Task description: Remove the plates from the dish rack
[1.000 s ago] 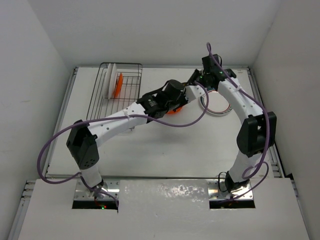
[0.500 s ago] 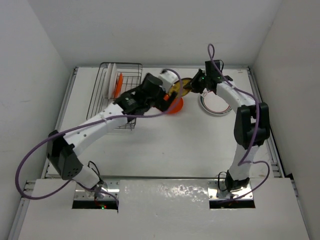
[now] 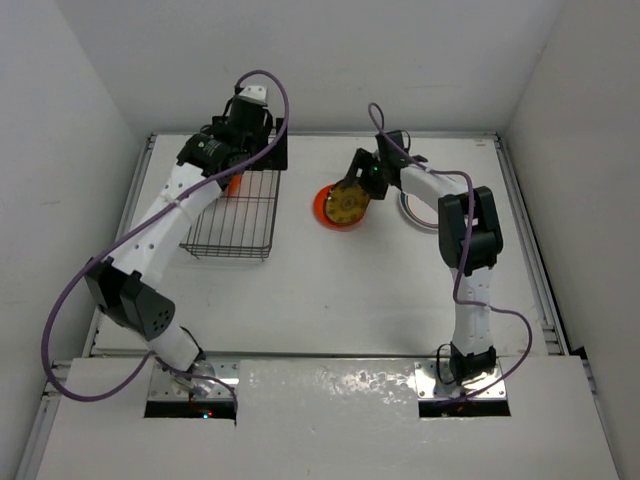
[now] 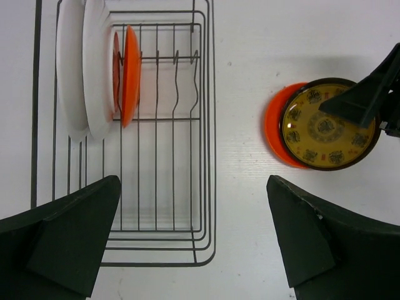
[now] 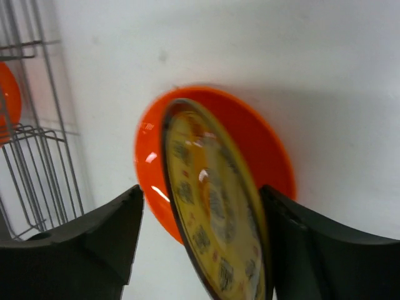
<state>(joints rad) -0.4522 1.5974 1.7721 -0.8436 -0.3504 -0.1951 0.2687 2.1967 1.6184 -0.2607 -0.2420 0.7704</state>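
The plates waiting to be unloaded are standing on edge at one end of the dish rack: two white ones with orange ones tucked just beside them, thin rims pointing up. In the left wrist view those rims are running straight away from the camera, so each plate's thin dimension is lying along the line between the two fingers.

The left hand is hovering above the rack, spread fully wide and holding nothing. The plates are sitting ahead of it and off toward one finger, not between the two. I'd say it is needing a sideways shift before dropping, and it is clearly the nearer arm.

On the desk beside the rack, a yellowish plate is leaning on an orange plate. The right hand is straddling it with fingers apart and a gap showing beside one finger, so it looks released.
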